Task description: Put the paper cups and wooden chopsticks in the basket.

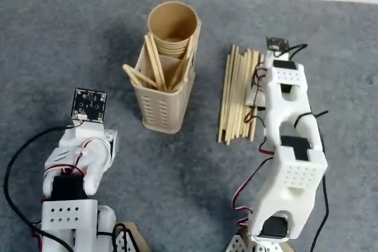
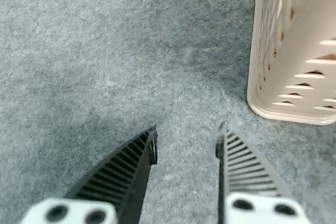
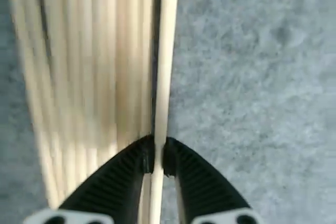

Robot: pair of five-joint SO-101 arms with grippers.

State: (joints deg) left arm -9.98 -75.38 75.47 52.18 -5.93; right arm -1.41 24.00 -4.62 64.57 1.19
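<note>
A beige perforated basket stands on the grey carpet, holding several stacked paper cups and a few wooden chopsticks. To its right lies a bundle of chopsticks. The right arm stretches over the bundle's right edge; its gripper is shut on the outermost chopstick. My left gripper hangs open over bare carpet, with the basket's lower corner off to one side. In the high view the left arm sits at the lower left, apart from the basket.
Grey carpet covers the table. Open carpet lies between the left arm and the basket and to the right of the right arm. A pale wall strip runs along the far edge.
</note>
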